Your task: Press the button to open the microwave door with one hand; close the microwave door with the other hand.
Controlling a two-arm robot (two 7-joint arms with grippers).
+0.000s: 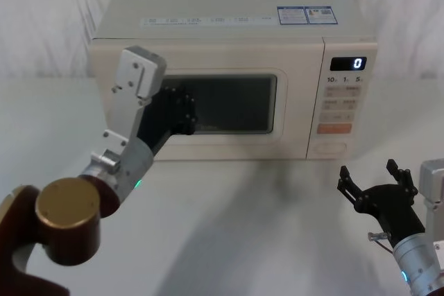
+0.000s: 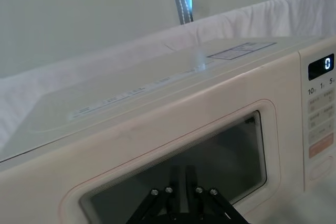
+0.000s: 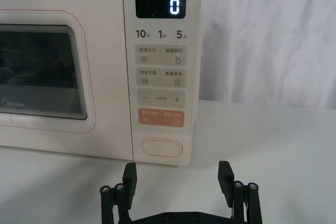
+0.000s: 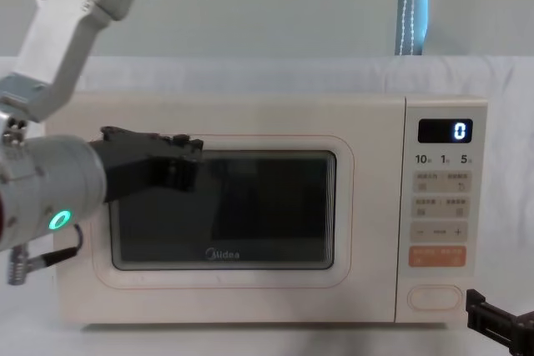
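The cream microwave door with its dark window lies flush with the oven front. My left gripper is shut, its fingertips at the left part of the window, touching it or nearly so. In the left wrist view the gripper points at the glass of the door. The wide cream button sits at the bottom of the control panel. My right gripper hovers open low over the table, in front of the button and clear of it, with its fingers spread.
The microwave stands on a white cloth-covered table against a white curtain. An orange key sits just above the button, and the display reads 0. Bare table lies between the two arms.
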